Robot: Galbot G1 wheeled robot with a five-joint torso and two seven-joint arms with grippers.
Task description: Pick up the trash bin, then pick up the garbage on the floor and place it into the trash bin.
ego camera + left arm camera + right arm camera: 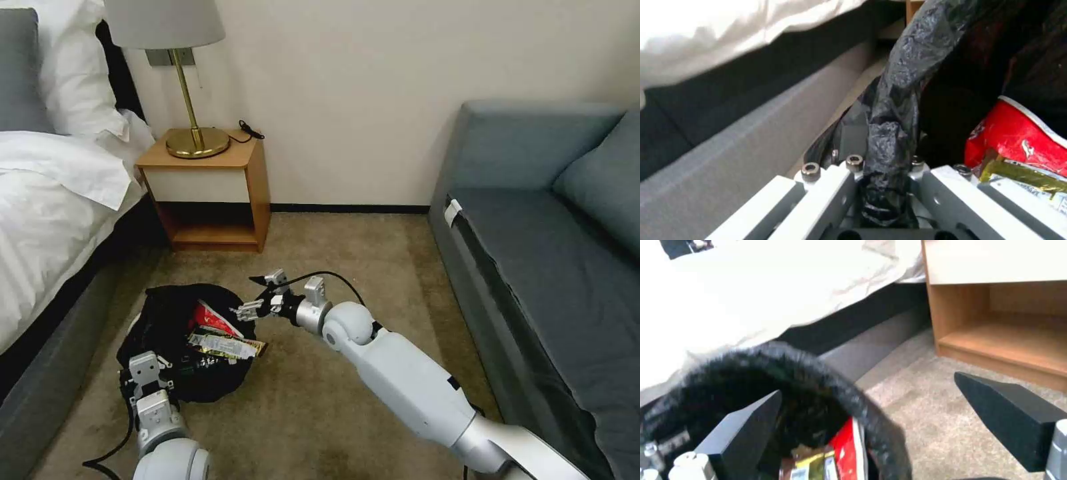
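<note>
- The small round trash bin lined with a crinkled black plastic bag (175,333) sits low over the tan carpet (320,400), between the grey bed base (40,380) and the right arm, in front of the wooden nightstand (213,193).
- The left gripper (148,381) is at the bin's near rim. In the left wrist view its jaws are clamped narrow on a bunched fold of the black liner and rim, so this arm appears to be carrying the bin.
- Inside the bin lie a red-and-white packet (215,319) and a flat gold-and-white snack wrapper (223,347), the wrapper's end poking over the rim on the right side. Both also show at the edge of the left wrist view (1018,140).
- The right gripper (257,308) hovers at the bin's right rim, just above the packet. The right wrist view shows its two dark fingers (742,430) spread wide with nothing between them.
- Judged from this, the step in hand is letting go of the bin: the right gripper has opened around its rim and stands empty over it.
- No litter is visible on the carpet in the head view, so how much remains I cannot tell.
- The next move calls for lifting the right gripper clear of the liner without snagging it or dragging the overhanging wrapper out, while the left grip stays firm on the thin plastic.
</note>
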